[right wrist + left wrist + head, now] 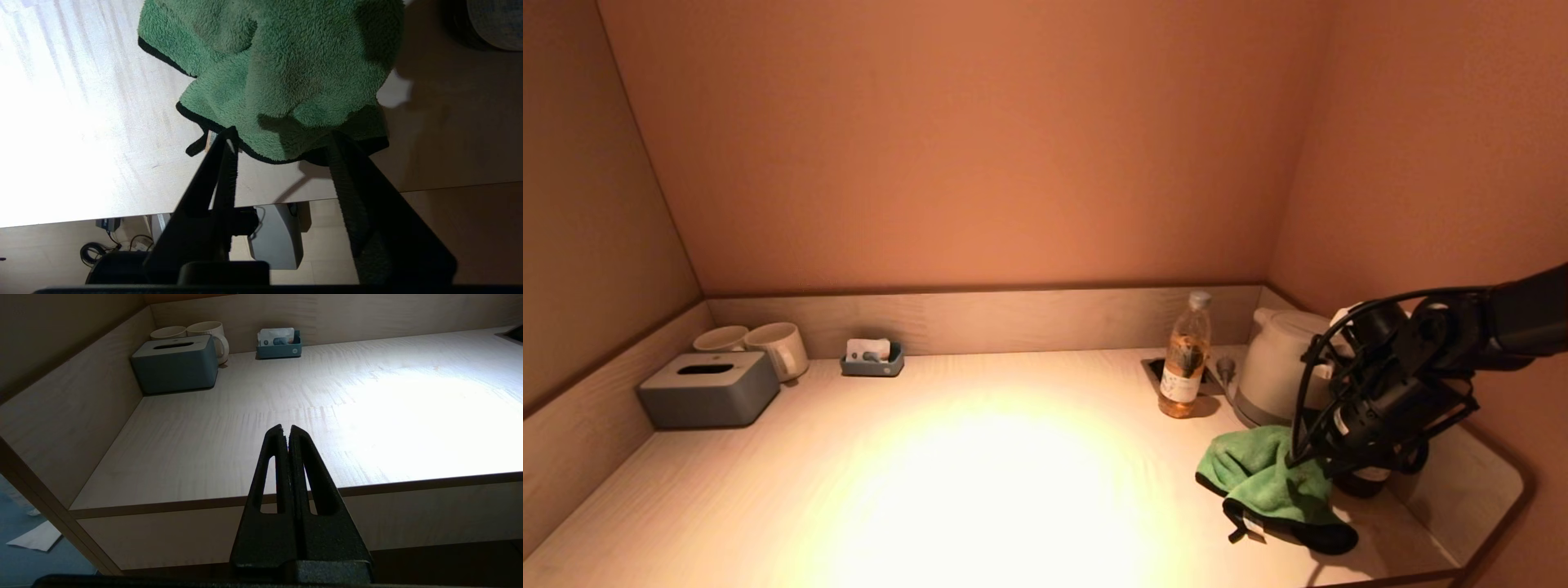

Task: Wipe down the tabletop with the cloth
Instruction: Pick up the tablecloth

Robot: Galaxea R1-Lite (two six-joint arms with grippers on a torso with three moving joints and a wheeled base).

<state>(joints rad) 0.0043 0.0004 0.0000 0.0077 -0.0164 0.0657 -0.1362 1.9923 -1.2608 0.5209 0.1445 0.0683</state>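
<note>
A green cloth with a black edge lies crumpled on the pale wooden tabletop at the front right. It also shows in the right wrist view. My right gripper is open, with its jaws spread just above the cloth's near edge; in the head view the right gripper hangs over the cloth's right side. My left gripper is shut and empty, held off the table's front left edge.
A grey tissue box, two white mugs and a small blue tray stand at the back left. A bottle of amber liquid and a white kettle stand at the back right, close behind the cloth. Walls enclose three sides.
</note>
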